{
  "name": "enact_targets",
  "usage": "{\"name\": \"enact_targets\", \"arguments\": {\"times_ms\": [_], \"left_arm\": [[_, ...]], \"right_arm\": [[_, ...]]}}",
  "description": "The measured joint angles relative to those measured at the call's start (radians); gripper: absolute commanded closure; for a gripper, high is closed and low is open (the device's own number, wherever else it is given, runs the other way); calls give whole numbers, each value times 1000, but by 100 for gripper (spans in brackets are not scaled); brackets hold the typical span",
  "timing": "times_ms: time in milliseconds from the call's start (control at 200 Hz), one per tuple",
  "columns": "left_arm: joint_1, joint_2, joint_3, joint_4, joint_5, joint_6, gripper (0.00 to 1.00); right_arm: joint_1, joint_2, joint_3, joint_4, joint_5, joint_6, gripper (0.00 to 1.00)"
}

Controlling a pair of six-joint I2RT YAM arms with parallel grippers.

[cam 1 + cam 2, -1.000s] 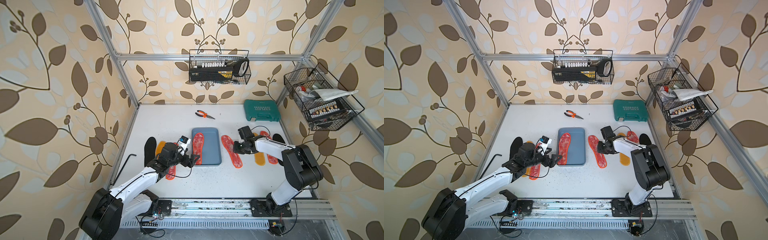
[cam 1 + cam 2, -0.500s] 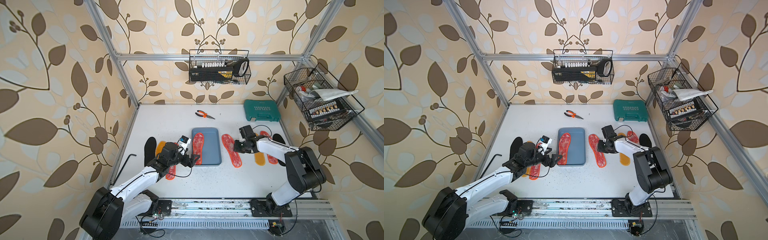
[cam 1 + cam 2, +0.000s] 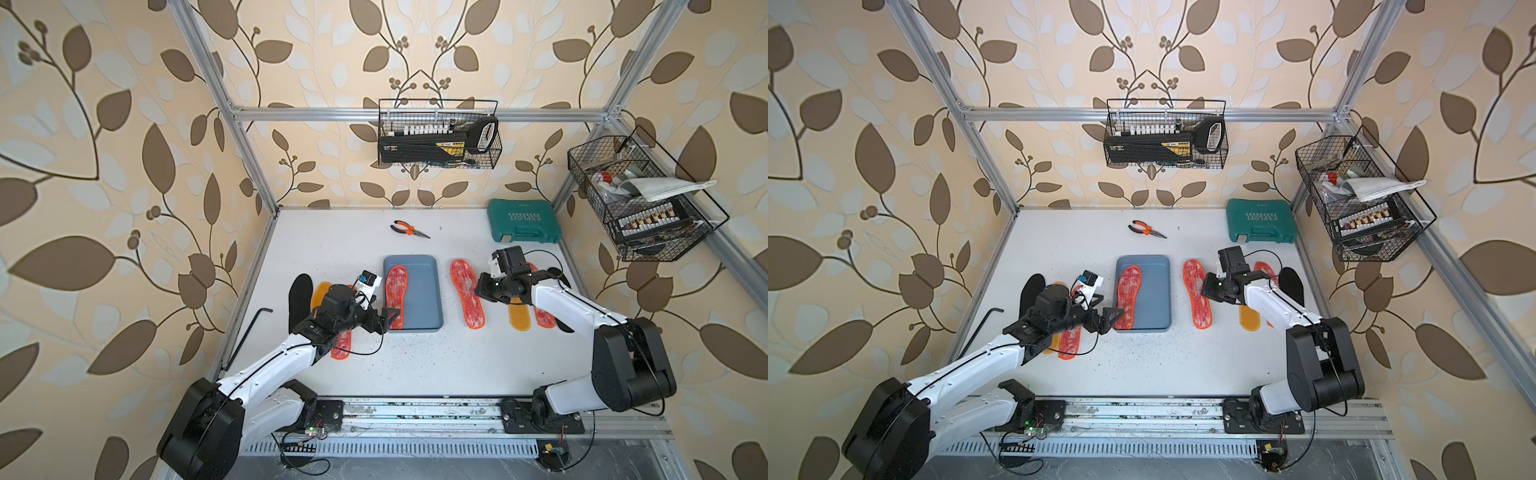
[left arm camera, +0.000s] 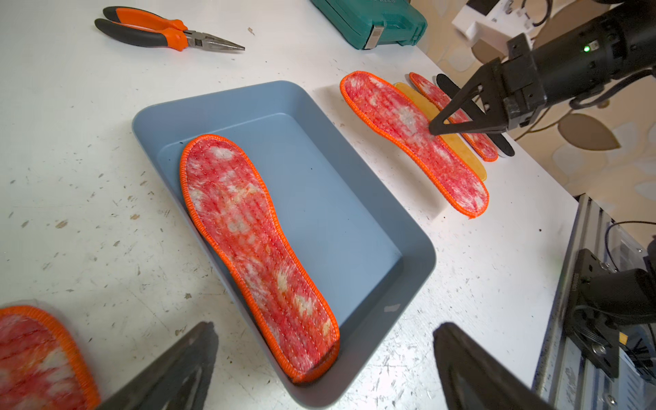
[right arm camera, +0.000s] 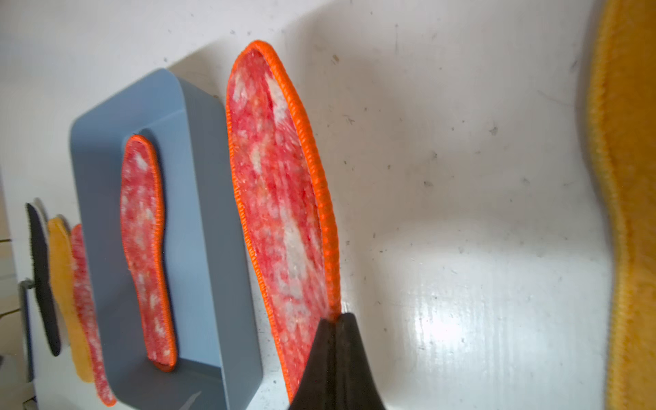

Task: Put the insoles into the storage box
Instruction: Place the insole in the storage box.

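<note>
The right tool (image 5: 335, 319) is closed, pinching the orange edging of the held insole (image 4: 408, 142) near mid-length, on the side away from the box (image 3: 411, 260). A shadow beneath this insole in the wrist views suggests that it is raised clear of the surface (image 3: 415, 365), just beside the box. The left tool (image 3: 384, 320) stands wide open and empty at the box's near end, close to the heel of the boxed insole (image 3: 396, 297), which lies along the box's left side with its heel riding up the near wall. Other insoles (image 3: 519, 318) lie on the surface to both sides, partly under the arms.

Hazards, as judged: the grip takes only a narrow bite of edging, so the pad may slip out or swing. Its free ends could droop and catch on the rim, and a snag could shove the light box. The two tools could meet over the box unless the left one makes room. The box looks only slightly longer than an insole, so the pad may settle slanted or overlap the one inside.

Materials: the insoles are thin, flat and foot-shaped, with fuzzy mottled faces and ridged stitched borders; they look limp. The box is smooth, matt, blue-grey plastic, shallow, with rounded corners. The surface is glossy and scuffed.
</note>
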Motion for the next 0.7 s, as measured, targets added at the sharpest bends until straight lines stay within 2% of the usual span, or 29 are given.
{"name": "enact_targets", "arguments": {"times_ms": [180, 370, 490, 700], "left_arm": [[0, -40, 0, -14, -83, -9, 1], [0, -58, 0, -21, -146, -23, 1], [0, -59, 0, -29, -175, -24, 1], [0, -66, 0, -42, -209, -24, 1]], "right_arm": [[22, -81, 0, 2, -16, 87, 100], [163, -114, 5, 19, 36, 198, 100], [232, -87, 23, 32, 67, 260, 100], [273, 44, 83, 85, 89, 365, 100]]}}
